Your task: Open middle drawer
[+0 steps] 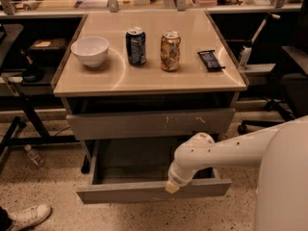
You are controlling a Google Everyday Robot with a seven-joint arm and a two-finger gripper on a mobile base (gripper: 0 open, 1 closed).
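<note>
The middle drawer [120, 192] is a wide, shallow grey drawer with a plain flat front. It stands pulled out from the cabinet toward the camera, and its grey tray-like inside [130, 163] shows and looks empty. My gripper [172, 186], at the end of the white arm [211, 153], sits at the top edge of the drawer's front, right of its middle. The arm reaches in from the right and leaves the gripper's tip in view. Above the open drawer is the taller grey drawer front with pale scratch marks [144, 123], which is closed.
On the cabinet top [144, 78] stand a white bowl [90, 50], a blue can [136, 45], a gold can [170, 51] and a dark snack bar [211, 60]. A plastic bottle [34, 155] and a shoe [26, 215] lie on the floor at the left. An office chair [288, 76] stands at the right.
</note>
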